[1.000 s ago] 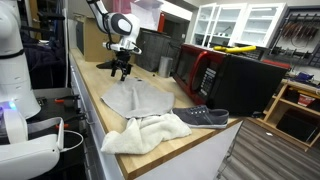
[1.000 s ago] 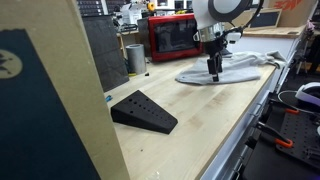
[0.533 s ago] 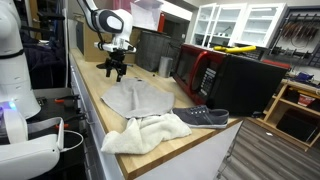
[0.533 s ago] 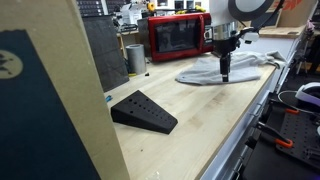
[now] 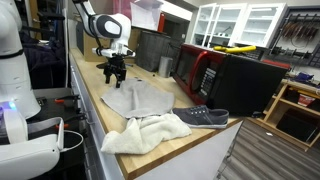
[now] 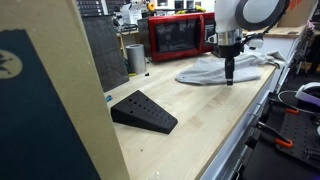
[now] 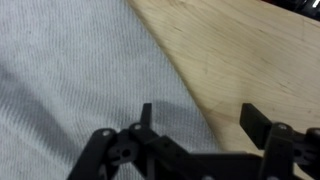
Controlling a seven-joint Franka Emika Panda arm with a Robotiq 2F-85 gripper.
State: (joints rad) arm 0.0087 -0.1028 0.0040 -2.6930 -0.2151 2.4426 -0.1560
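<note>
Looking along a long wooden counter [image 5: 92, 100] in both exterior views, with a red microwave [image 6: 172, 37] standing at the back of it. Finding the grey cloth [image 5: 135, 98] lying spread flat on the wood, about midway along the counter. Noting a crumpled white towel [image 5: 148, 132] bunching against one end of the cloth and touching it, with a dark shoe [image 5: 207, 116] lying just beside the towel. Picking out a black wedge [image 6: 143, 110] sitting on bare wood in an exterior view, well apart from the cloth and nearer the camera. Spotting a metal cup [image 6: 134, 57] standing upright near the microwave. Coming at last to the gripper [image 5: 114, 78], hanging from the white arm [image 5: 100, 22] and pointing straight down at the end of the cloth away from the towel, close above its edge. Not managing to tell whether the tips are touching the fabric. Seeing in the wrist view the gripper [image 7: 197, 112] holding its jaws spread apart and pinching nothing, with one of the fingers [image 7: 146, 115] hovering over the grey weave and its partner over bare counter, the cloth's edge running diagonally between them.
</note>
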